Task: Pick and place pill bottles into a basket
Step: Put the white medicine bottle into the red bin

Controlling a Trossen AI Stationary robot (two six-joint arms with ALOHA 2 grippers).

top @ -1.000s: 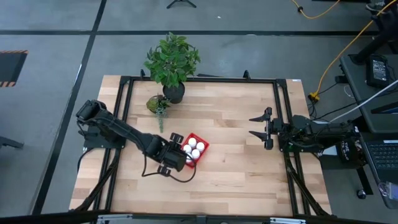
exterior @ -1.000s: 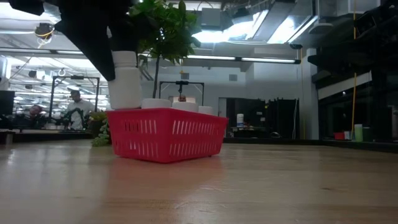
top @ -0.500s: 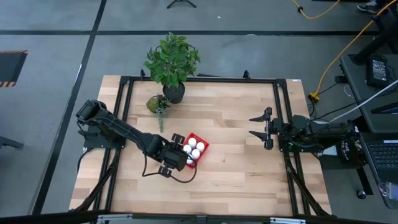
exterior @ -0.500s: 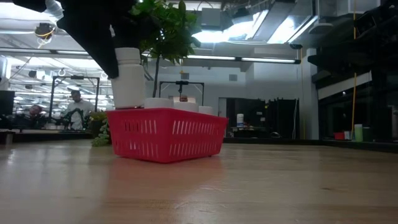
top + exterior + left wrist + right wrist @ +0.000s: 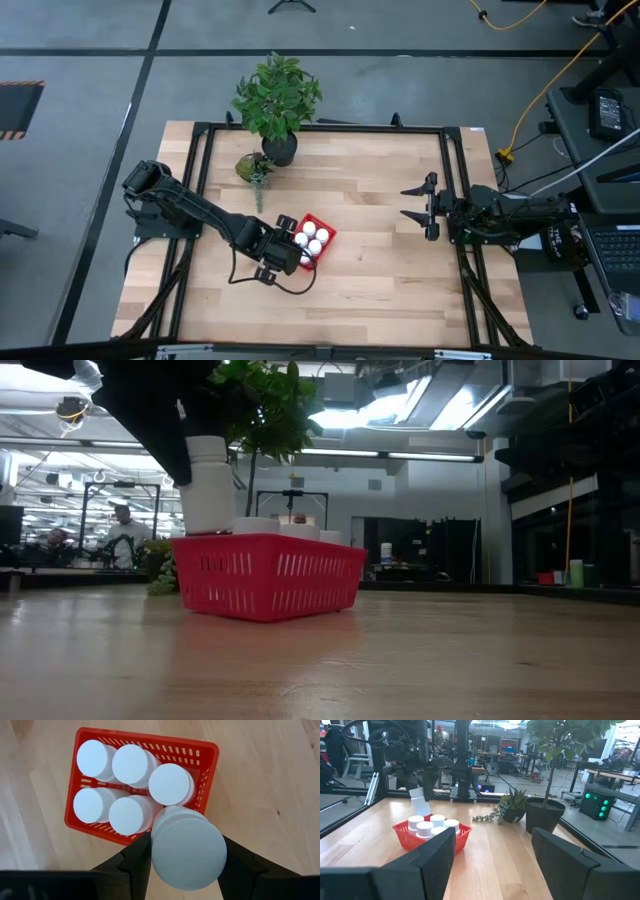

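Note:
The red basket [image 5: 322,226] stands mid-table with several white pill bottles [image 5: 130,765] upright inside. My left gripper [image 5: 285,255] hovers over the basket's near left corner, shut on one more pill bottle [image 5: 208,485]. That bottle's base is at about the height of the basket's rim [image 5: 265,540], over the one free corner. My right gripper [image 5: 420,205] waits open at the table's right side, pointing level toward the basket [image 5: 432,837]. My left gripper pinches the pill bottle's round wall [image 5: 156,840] between its two fingers [image 5: 135,857], one on each side. The fingers come steeply from above, slanting from the table's left. The bottle is almost upright, cap up, lifted clear of the table.
A potted plant [image 5: 280,148] and a small succulent [image 5: 252,168] stand at the far edge, left of the middle. Bare wood lies between the basket and my right gripper. Black frame rails [image 5: 450,190] run along the table's sides.

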